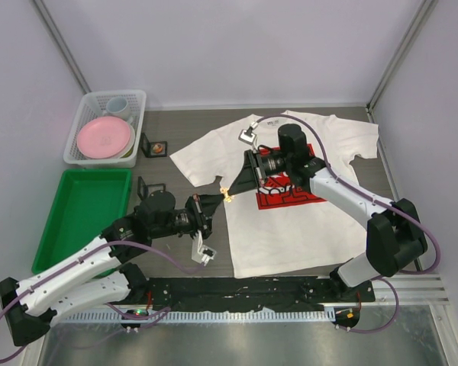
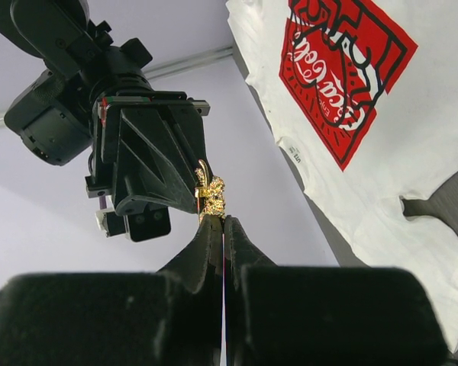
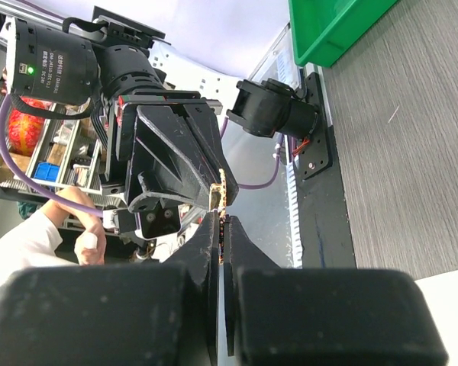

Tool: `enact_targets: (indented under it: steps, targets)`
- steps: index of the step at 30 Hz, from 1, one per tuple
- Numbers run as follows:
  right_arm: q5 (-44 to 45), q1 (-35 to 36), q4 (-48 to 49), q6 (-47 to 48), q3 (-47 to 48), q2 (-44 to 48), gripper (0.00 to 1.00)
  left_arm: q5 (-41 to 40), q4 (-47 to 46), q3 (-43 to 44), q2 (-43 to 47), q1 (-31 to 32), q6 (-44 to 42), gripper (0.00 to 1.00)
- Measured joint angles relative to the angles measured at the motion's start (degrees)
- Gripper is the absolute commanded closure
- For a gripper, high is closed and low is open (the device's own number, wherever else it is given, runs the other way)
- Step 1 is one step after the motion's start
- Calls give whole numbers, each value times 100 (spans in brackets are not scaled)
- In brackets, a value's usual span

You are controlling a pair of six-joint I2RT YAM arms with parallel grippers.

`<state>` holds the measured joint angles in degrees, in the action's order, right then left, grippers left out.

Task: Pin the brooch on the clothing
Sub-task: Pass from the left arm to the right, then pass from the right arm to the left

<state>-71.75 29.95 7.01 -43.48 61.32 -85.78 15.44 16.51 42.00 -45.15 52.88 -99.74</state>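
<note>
The brooch [image 1: 227,195], small and gold, hangs in the air over the left sleeve edge of the clothing [image 1: 290,236], a white T-shirt laid flat with a red chest print [image 1: 294,194]. My left gripper [image 1: 220,200] reaches in from the left and my right gripper [image 1: 234,190] from the right. They meet tip to tip, both shut on the brooch. In the left wrist view the brooch [image 2: 211,195] sticks out above my shut left gripper [image 2: 222,221], against the right one's fingers [image 2: 175,179]. The right wrist view shows the brooch [image 3: 223,189] pinched in my right gripper [image 3: 223,219].
A white basket [image 1: 76,156] with a pink plate [image 1: 104,137] and a cup stands at the back left. A green tray [image 1: 84,210] lies in front of it. Two small black stands [image 1: 154,146] [image 1: 146,187] sit left of the shirt.
</note>
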Motion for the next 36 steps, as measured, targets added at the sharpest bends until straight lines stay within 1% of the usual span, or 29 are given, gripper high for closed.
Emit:
enact_targets:
  steps: [1,3,4,5,7,8,10,11,12,14,15,16,17,18,19,20,22,24,26,29,31,36]
  targets:
    - [0,0,-7,9,0,0,99,-2,4,-11,17,0,2,85]
    - [11,-2,-22,50,0,2,99,-42,13,-17,37,4,20,63]
    - [26,-4,-22,90,0,2,99,-90,31,-17,37,11,72,47]
    - [33,-20,-35,146,0,4,99,-195,81,-4,37,15,201,41]
    - [63,-85,-85,219,0,26,99,-492,330,142,-35,15,608,35]
    - [76,-149,-122,280,0,55,99,-621,511,295,-109,15,892,34]
    - [151,-317,-188,385,2,157,99,-925,1062,903,-417,13,1733,33]
    - [219,-455,-238,463,2,278,99,-1069,1290,1368,-643,11,2380,34]
    - [238,-496,-245,501,2,337,99,-1117,1340,1537,-715,7,2649,34]
    - [356,-658,-293,699,37,579,99,-1163,1593,2044,-907,-66,3626,35]
    - [393,-686,-339,804,66,671,99,-1075,1746,2275,-986,-164,4148,37]
    - [461,-688,-431,953,122,782,99,-809,1897,2540,-1084,-328,4752,38]
    - [514,-680,-529,1104,181,894,99,-627,1930,2680,-1141,-461,5139,38]
    - [557,-671,-612,1241,225,1008,99,-378,1930,2782,-1189,-662,5615,38]
    - [616,-664,-678,1381,251,1134,99,52,1891,2848,-1224,-1016,6349,39]
    - [656,-664,-719,1484,256,1239,99,352,1849,2848,-1239,-1233,6804,39]
    - [754,-649,-796,1670,256,1482,99,1025,1631,2765,-1287,-1707,8074,39]
    - [828,-634,-802,1794,256,1690,99,1600,1250,2559,-1305,-1893,9053,41]
    - [892,-605,-800,1867,256,1836,99,2157,855,2350,-1331,-1917,9823,44]
    - [973,-586,-752,1912,249,1934,99,2734,326,2153,-1425,-1917,10679,45]
    - [1019,-564,-667,1895,225,1947,99,2964,0,2098,-1493,-1917,11057,47]
    - [1104,-540,-511,1786,98,1943,99,3141,-807,2031,-1593,-1917,11814,51]
